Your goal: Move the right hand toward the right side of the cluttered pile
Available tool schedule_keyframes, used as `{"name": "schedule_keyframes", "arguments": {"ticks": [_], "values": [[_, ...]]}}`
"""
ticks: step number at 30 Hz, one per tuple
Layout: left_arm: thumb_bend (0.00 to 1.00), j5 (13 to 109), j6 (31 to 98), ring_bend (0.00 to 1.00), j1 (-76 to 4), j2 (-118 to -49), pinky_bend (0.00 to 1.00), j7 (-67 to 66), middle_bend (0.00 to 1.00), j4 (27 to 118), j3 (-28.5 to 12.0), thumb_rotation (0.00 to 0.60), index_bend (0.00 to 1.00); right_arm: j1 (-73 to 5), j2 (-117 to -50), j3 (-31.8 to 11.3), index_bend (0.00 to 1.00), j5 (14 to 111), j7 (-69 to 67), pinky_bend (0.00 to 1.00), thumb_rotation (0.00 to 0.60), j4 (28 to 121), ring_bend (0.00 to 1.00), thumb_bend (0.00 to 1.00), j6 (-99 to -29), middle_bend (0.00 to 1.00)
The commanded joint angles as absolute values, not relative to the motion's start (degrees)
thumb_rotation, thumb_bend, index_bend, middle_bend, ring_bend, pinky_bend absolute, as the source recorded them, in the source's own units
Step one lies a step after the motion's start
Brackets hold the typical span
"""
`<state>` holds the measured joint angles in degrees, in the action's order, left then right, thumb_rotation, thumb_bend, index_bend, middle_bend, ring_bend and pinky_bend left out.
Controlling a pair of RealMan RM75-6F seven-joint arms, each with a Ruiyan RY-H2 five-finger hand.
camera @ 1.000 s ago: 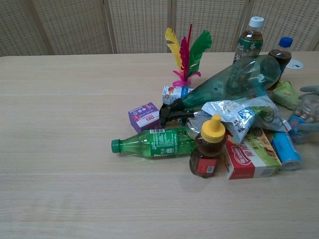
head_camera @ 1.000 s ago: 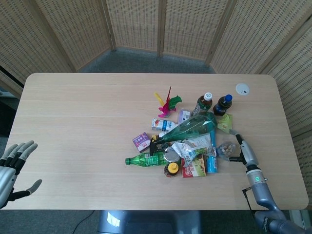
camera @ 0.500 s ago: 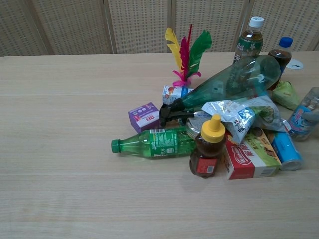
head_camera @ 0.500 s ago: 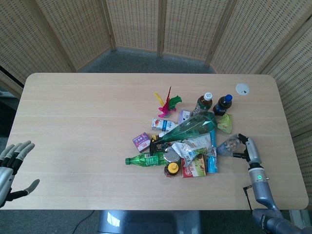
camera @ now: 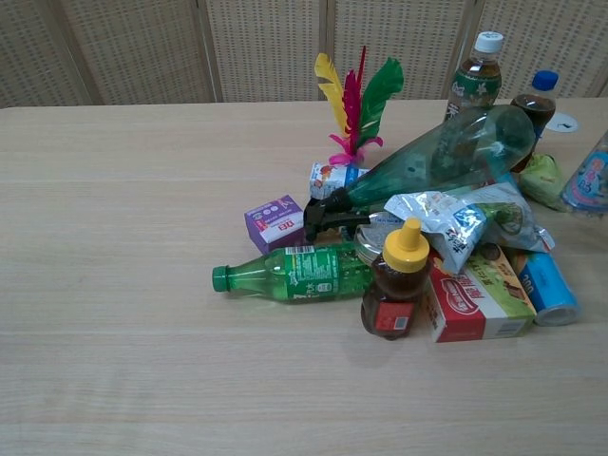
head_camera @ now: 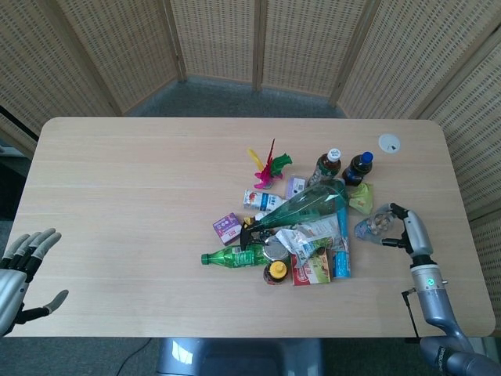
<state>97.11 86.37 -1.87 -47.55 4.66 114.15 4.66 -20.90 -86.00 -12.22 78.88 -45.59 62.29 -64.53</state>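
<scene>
The cluttered pile lies right of the table's middle: a big green bottle, a small green bottle, a honey bottle, a red box, a blue can and a feather shuttlecock. My right hand is just right of the pile and grips a small clear jar with a blue label, held off the table. In the chest view only the jar shows, at the right edge. My left hand hangs open off the table's front left corner.
Two capped drink bottles stand at the pile's back. A white disc lies near the far right corner. A purple box sits on the pile's left side. Wicker screens enclose the table.
My right hand closed on the clear jar at the pile's right edge, then lifted it almost straight up, still beside the pile. The left hand barely moved.
</scene>
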Motion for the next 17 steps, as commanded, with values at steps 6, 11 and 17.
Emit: {"name": "schedule_keyframes", "arguments": {"ticks": [6,11,17], "values": [[0.32,98.0,86.8,0.00,-1.6,-48.0,0.00,5.8,0.00,113.2,4.9,0.600,0.05,-21.1,-74.9,-16.8,0.58,77.5,-36.8,0.24,0.600,79.2,0.54,0.07,-68.3,0.83],[0.32,98.2,87.0,0.00,-1.8,-48.2,0.00,6.6,0.00,112.7,4.8,0.600,0.05,-21.1,-70.9,-18.1,0.59,77.0,-33.9,0.24,0.600,85.5,0.54,0.07,-69.1,0.83],[0.32,97.9,86.4,0.00,-2.1,-48.6,0.00,7.4,0.00,112.1,4.7,0.600,0.05,-21.1,-68.5,-18.5,0.59,76.3,-31.4,0.24,0.600,89.7,0.54,0.07,-69.5,0.83]]}}
